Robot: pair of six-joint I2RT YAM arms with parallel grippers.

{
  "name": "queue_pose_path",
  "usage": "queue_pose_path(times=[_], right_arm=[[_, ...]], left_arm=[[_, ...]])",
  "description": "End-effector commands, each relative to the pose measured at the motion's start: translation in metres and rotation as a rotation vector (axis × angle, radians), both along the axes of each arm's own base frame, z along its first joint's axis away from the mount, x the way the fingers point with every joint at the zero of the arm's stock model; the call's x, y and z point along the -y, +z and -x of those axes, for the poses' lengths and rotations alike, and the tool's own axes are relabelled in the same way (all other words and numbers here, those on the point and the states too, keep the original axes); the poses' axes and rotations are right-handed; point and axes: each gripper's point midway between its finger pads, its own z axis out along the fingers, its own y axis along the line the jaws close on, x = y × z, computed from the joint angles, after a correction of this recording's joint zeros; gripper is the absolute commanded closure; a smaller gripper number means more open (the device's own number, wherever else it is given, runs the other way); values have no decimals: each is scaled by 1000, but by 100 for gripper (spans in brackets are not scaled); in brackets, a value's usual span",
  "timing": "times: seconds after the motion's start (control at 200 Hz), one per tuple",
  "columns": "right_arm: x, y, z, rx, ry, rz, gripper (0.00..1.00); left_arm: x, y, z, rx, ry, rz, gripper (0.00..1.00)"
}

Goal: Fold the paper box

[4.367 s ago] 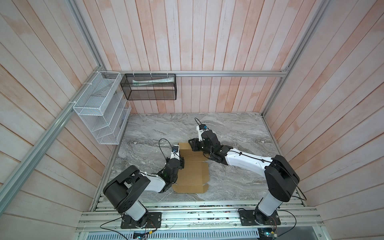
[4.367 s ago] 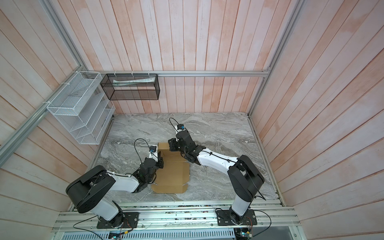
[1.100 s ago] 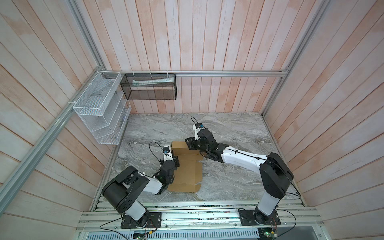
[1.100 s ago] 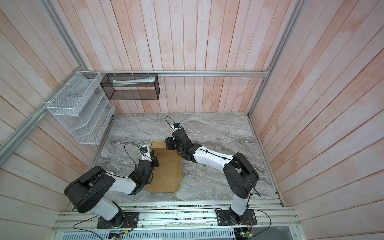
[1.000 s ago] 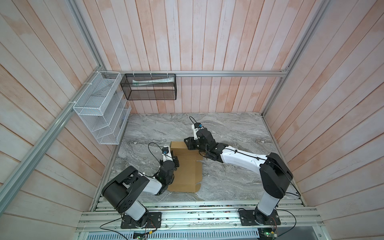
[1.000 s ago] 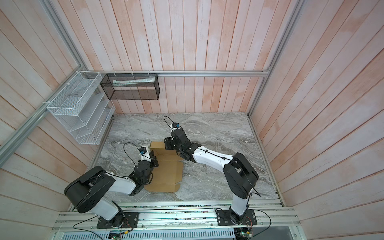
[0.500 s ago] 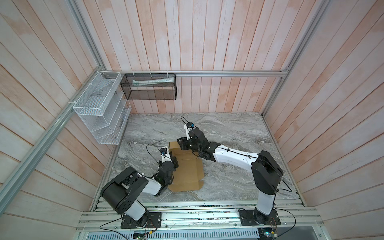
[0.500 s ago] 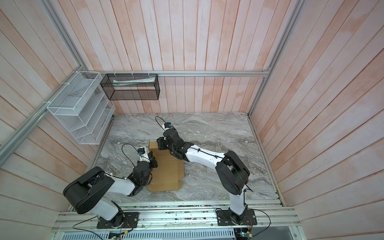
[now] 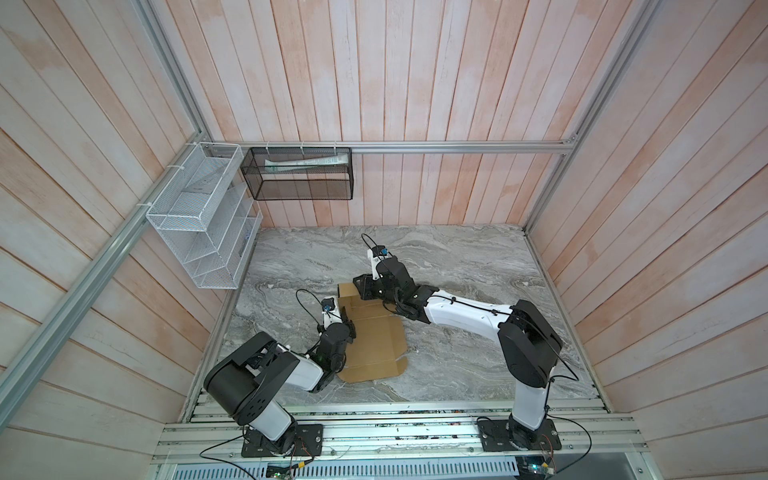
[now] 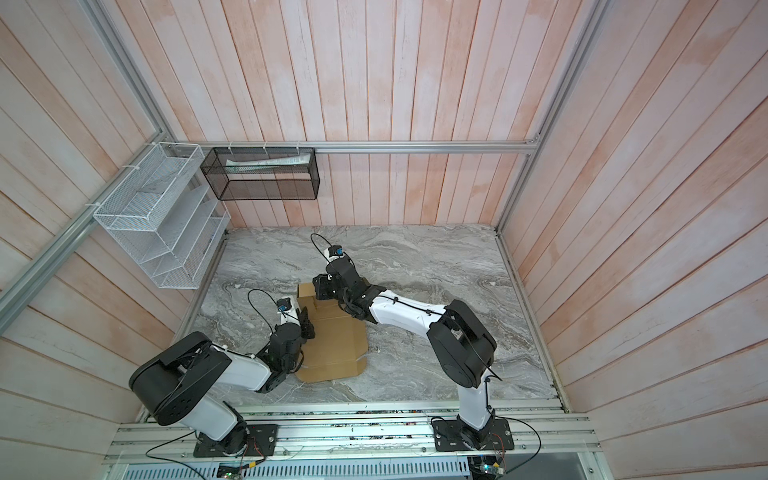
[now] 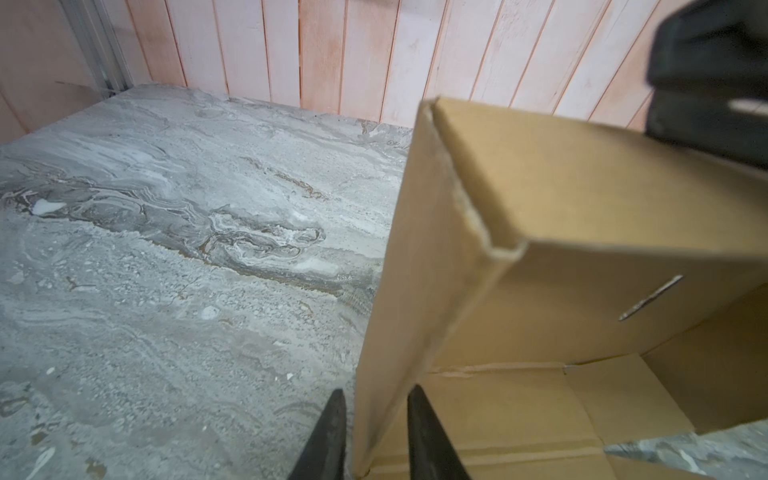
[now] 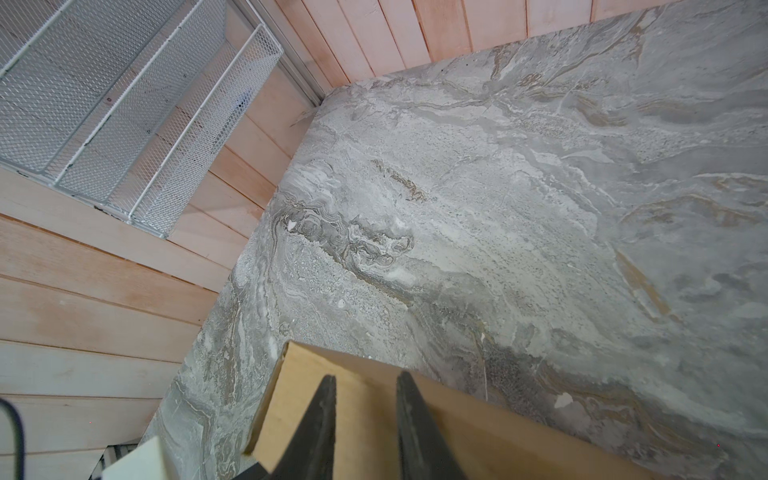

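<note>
Both arms and the paper box (image 9: 376,345) have slid toward the white wire rack (image 9: 199,232); the box lies on the table (image 9: 457,257) near it. Only the wrist views show the claws: left gripper (image 11: 377,390) released, astride a raised wall; right gripper (image 12: 365,374) parted and empty above the rack-side corner.

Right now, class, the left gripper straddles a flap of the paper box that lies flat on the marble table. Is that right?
No. The flap of the paper box that the left gripper straddles stands raised, not flat; only the box's base lies on the marble table. The left wrist view shows it.
</note>
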Motion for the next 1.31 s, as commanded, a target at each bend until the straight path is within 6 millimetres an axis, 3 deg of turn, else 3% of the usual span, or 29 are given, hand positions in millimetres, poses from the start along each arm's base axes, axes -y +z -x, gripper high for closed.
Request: queue_pose_path(times=[0.0,0.31,0.565,0.645,0.765,1.045,1.3], right_arm=[[10,-43,7,-81,-7,89,73],[11,-45,7,-87,-5,91,73],[12,-51,6,-98,-3,95,73],[12,-51,6,-101,-2,92,73],[12,-52,7,-105,1,91,73],[13,-50,6,-100,0,92,73],[14,-31,4,-64,2,92,72]], left_arm=[[-8,-8,-3,-28,53,-22,71],[-6,-7,-20,-23,113,-49,60],[-2,-10,-30,-15,124,-66,59],[-1,-11,-32,-13,123,-71,63],[-1,-11,-32,-13,125,-73,78],[2,-11,-31,-12,98,-60,100],[16,-5,-28,0,22,-18,100]])
